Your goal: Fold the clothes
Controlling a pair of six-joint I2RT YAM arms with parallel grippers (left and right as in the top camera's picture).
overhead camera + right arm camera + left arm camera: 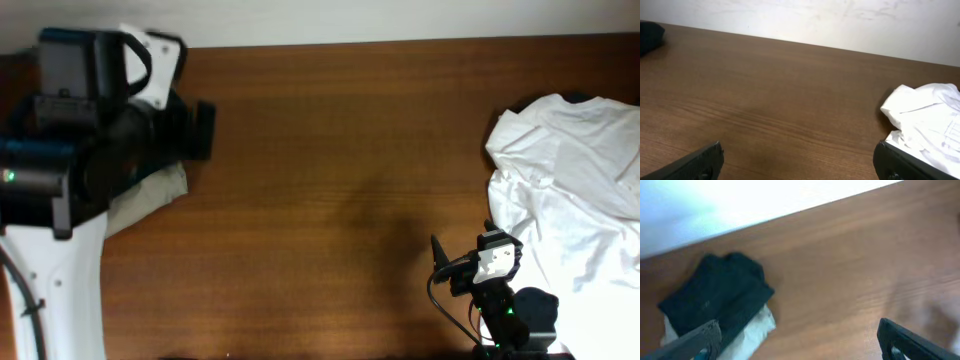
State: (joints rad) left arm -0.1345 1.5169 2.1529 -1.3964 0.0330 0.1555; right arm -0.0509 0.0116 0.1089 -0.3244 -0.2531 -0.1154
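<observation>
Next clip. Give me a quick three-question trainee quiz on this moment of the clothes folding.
1. True or false: the white shirt lies neatly folded.
2. The black garment lies: A) on a pale garment; B) under the white shirt; C) in an end effector.
3. Which is nearer the white shirt, the left end effector or the right end effector?
Key: 1 false, it is crumpled; 2 A; 3 right.

Blk garment (715, 295) — white shirt (575, 170) — brown tbl (340, 180)

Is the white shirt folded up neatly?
No, the white shirt lies crumpled and spread out at the right side of the table.
</observation>
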